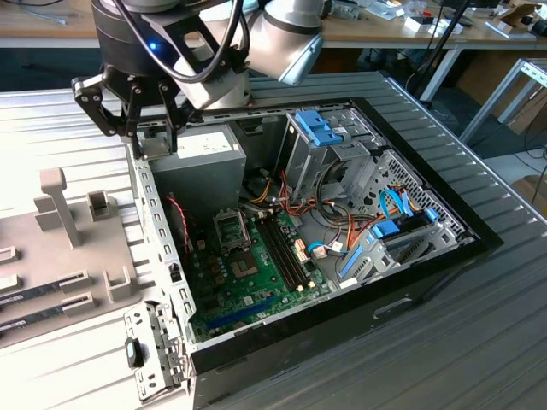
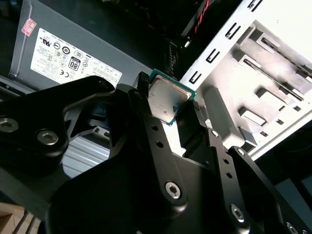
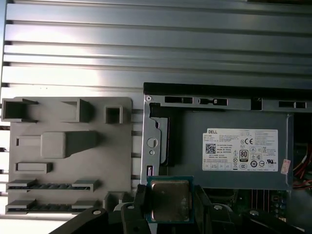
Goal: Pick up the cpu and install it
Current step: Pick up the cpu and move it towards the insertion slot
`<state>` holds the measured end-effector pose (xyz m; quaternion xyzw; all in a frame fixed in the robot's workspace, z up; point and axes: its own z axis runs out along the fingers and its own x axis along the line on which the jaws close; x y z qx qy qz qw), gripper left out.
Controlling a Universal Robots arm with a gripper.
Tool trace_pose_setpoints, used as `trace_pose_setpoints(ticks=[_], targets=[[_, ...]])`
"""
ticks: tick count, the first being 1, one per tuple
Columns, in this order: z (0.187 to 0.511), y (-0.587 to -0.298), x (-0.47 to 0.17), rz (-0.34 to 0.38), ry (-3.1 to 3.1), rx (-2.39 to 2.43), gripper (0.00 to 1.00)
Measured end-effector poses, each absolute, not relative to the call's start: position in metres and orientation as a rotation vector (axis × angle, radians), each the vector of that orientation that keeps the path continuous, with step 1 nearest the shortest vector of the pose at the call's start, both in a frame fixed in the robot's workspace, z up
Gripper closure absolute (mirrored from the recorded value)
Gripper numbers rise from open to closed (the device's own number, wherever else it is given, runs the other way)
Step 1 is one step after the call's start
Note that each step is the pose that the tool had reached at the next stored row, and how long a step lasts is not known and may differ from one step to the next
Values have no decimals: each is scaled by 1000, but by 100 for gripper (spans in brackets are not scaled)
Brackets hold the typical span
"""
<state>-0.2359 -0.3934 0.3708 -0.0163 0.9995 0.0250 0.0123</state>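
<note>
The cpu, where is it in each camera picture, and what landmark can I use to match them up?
Exterior view: too small to tell; look at the gripper over the power supply.
First wrist view: the cpu clamped in the gripper, near the power supply.
Second wrist view: the cpu clamped in the gripper, beside the power supply.
Shared landmark: the grey power supply.

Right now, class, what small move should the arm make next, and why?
Probably carry the cpu toward the socket on the motherboard: the gripper is shut on the cpu above the power supply, apart from the socket.
</note>
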Motion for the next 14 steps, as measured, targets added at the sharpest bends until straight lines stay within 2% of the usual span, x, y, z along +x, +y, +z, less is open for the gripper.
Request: trace_pose_setpoints(ticks=[14], targets=[[367, -393, -223, 78, 3116, -51, 53]])
